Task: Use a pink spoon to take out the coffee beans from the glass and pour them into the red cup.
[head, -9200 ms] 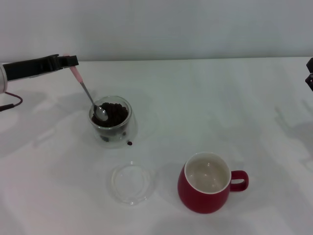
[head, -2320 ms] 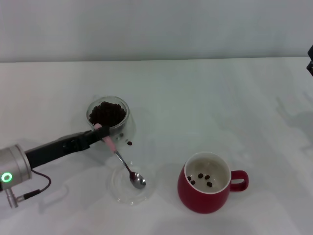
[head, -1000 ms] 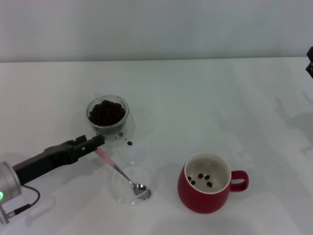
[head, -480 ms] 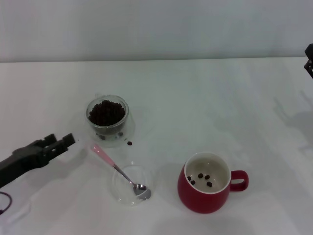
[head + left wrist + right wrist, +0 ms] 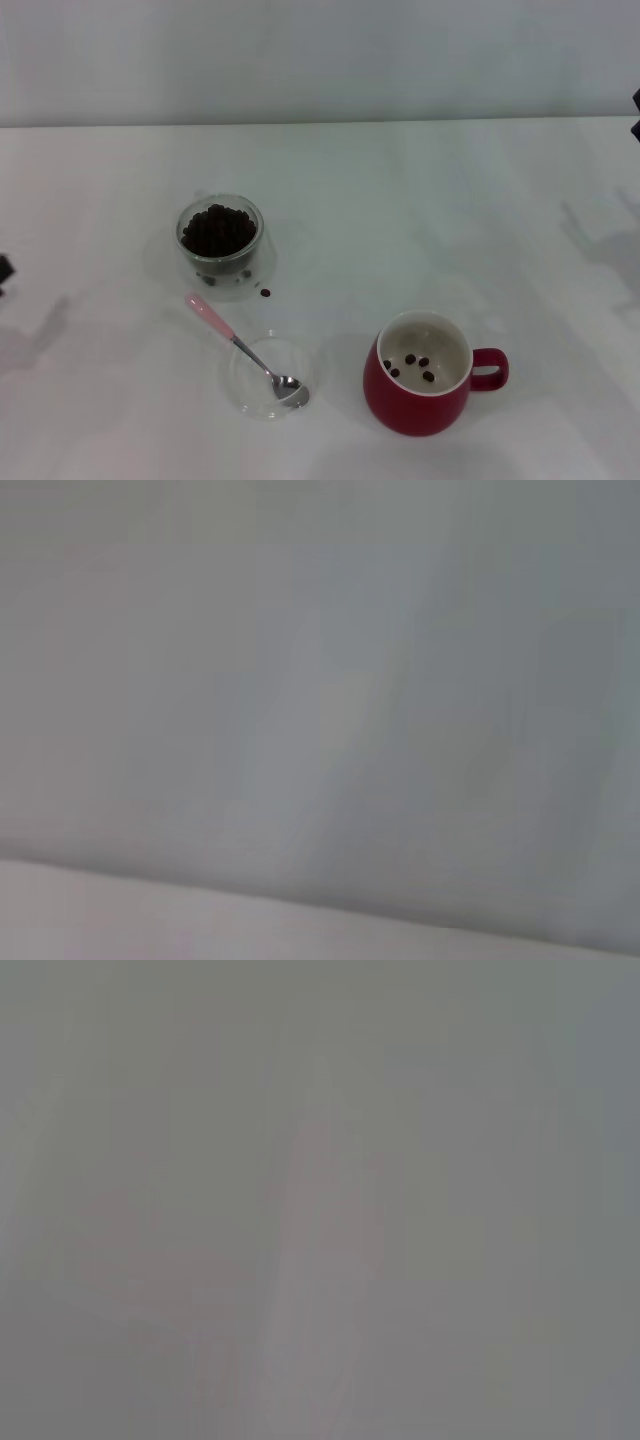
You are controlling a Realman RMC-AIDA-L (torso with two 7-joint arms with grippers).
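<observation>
Left gripper (image 5: 3, 272) withdrawn — pink spoon (image 5: 244, 348) freed

The pink spoon (image 5: 245, 349) lies free, its metal bowl resting in a shallow clear dish (image 5: 267, 375) and its handle slanting toward the glass (image 5: 221, 247), which is heaped with coffee beans (image 5: 218, 231). The red cup (image 5: 427, 373) stands upright, handle to the right, with five beans inside.

Left pincer (image 5: 3, 270) cut off at edge (only dark sliver); right pincer (image 5: 636, 100) likewise.
</observation>
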